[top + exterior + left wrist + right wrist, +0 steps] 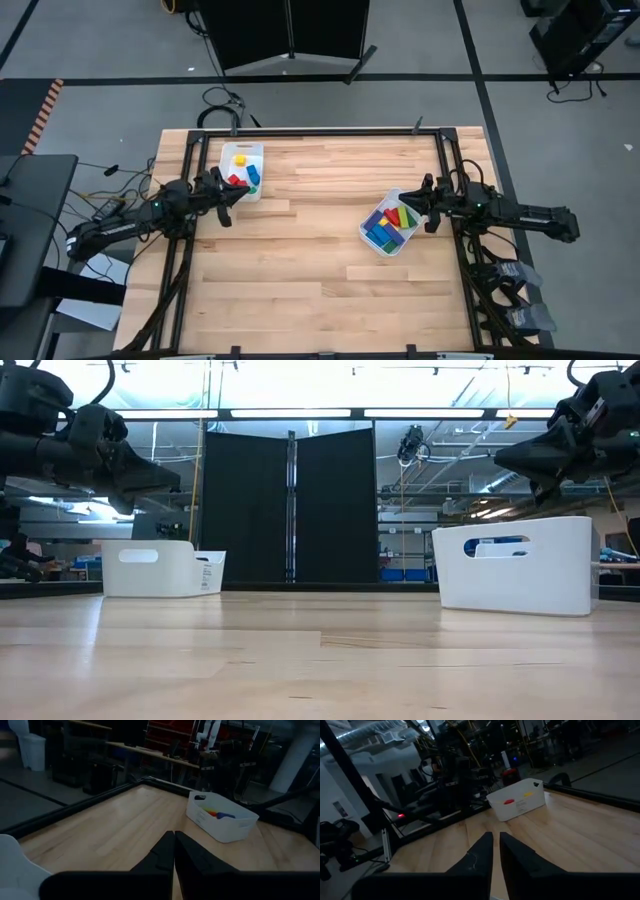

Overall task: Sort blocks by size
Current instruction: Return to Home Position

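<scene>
The blocks lie in two white bins. The left bin (243, 168) holds small yellow, red and blue cubes (240, 178). The right bin (388, 225) holds longer blue, green, red and yellow bars (385, 228). No block shows on the bare table. My left gripper (228, 207) hovers just near of the left bin, shut and empty (174, 835). My right gripper (412, 203) hovers over the right bin's far right corner, its fingers almost together and empty (496, 836). In the low view both grippers (150, 475) (520, 460) hang well above the table.
The wooden table top (320, 270) lies bare between and in front of the bins. A black metal frame (320, 130) runs along the table's far, left and right edges. The low view shows both bins (160, 568) (515, 565) standing on the table.
</scene>
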